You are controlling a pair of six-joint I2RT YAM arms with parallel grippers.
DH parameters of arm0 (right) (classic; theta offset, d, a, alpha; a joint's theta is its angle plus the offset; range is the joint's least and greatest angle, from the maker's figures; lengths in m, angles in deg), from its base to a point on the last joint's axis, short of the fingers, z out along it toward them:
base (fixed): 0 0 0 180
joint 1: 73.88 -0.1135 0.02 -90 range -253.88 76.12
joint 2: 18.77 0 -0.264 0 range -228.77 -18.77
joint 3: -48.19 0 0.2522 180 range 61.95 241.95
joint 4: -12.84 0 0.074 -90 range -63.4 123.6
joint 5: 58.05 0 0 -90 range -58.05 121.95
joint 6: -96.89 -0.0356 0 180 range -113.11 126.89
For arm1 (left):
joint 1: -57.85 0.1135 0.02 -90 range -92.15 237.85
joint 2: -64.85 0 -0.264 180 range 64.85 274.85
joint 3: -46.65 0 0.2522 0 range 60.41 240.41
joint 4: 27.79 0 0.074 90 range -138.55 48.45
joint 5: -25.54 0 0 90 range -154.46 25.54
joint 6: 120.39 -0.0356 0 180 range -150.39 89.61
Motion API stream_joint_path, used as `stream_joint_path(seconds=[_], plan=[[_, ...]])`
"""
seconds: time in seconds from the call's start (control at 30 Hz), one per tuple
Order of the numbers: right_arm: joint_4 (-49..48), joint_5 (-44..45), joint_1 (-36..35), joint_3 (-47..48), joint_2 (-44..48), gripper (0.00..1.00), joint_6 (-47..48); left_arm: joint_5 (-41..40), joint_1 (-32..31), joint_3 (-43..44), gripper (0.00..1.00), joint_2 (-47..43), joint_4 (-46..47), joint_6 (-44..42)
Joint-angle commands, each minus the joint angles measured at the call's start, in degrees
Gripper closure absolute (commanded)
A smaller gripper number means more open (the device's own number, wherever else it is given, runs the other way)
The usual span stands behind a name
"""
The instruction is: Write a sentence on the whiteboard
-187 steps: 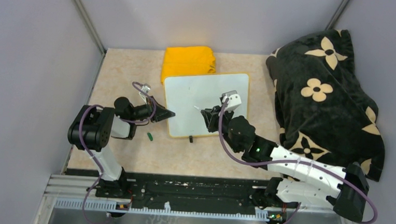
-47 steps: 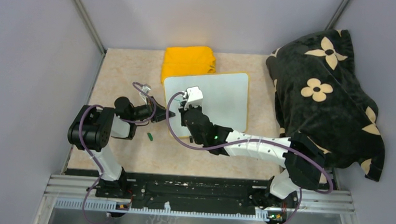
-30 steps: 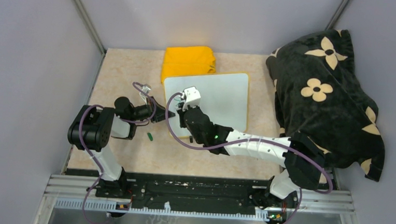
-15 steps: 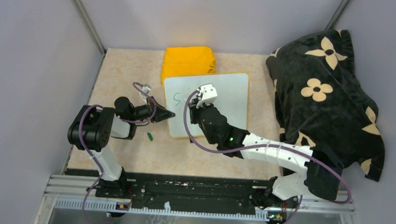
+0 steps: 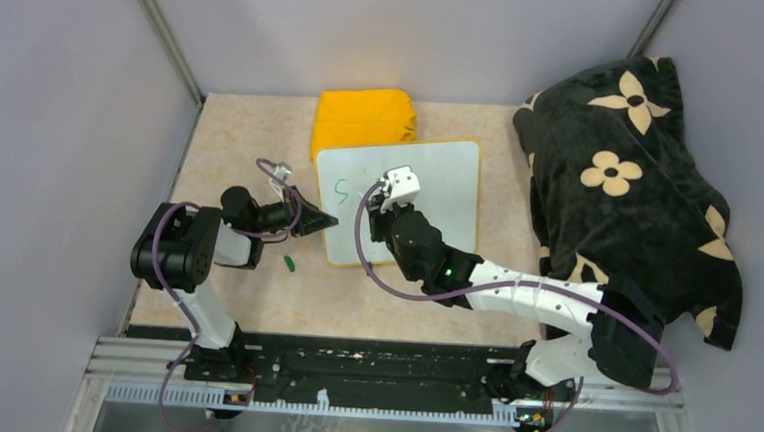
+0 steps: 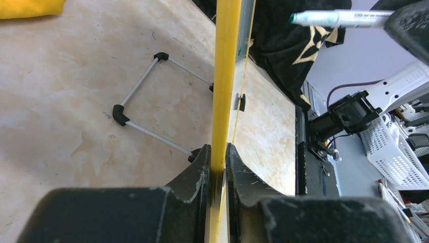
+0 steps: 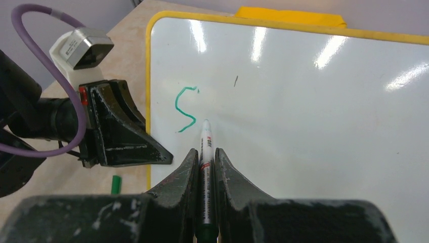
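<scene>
my left tool [image 6: 216, 152] is pressed onto the near left edge of the whiteboard [image 5: 440, 185], pinching its yellow rim between both fingers. my right tool [image 7: 205, 152] is closed tight around a marker [image 7: 206, 147], which points out over the left part of the whiteboard.

the right wrist view shows best what is written: of the sentence [image 7: 186, 109] there is one green s near the whiteboard's left rim, and the marker tip sits just right of its lower end. from above the s [image 5: 340, 187] is only a small squiggle. my left wrist view looks along the whiteboard's edge, so the writing is hidden there. it does show a wire stand [image 6: 152, 101] lying on the worktop under the whiteboard, and the marker's green tip looks just clear of the surface, though i can't be sure.

the top view shows a folded yellow cloth [image 5: 364, 120] touching the whiteboard's far edge, a black flowered blanket [image 5: 631, 181] to the right of the whiteboard, and a green cap [image 5: 290, 263] just off its near left corner.
</scene>
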Motion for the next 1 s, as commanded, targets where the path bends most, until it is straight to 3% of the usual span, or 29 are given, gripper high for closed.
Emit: stream_joint_path(seconds=[0.0,0.43,0.97], plan=[[-6.1,-2.5,0.1,-2.5,4.3,1.0,3.5,-1.8,0.3,0.7,1.0,0.0,-2.3,-2.1],[-9.2,-9.4,2.5,-5.6,6.4,1.0,3.0,-1.8,0.3,0.7,1.0,0.0,-2.5,-2.3],[-5.8,-6.5,3.4,-2.6,2.6,1.0,0.7,-1.8,0.3,0.7,1.0,0.1,-2.6,-2.3]])
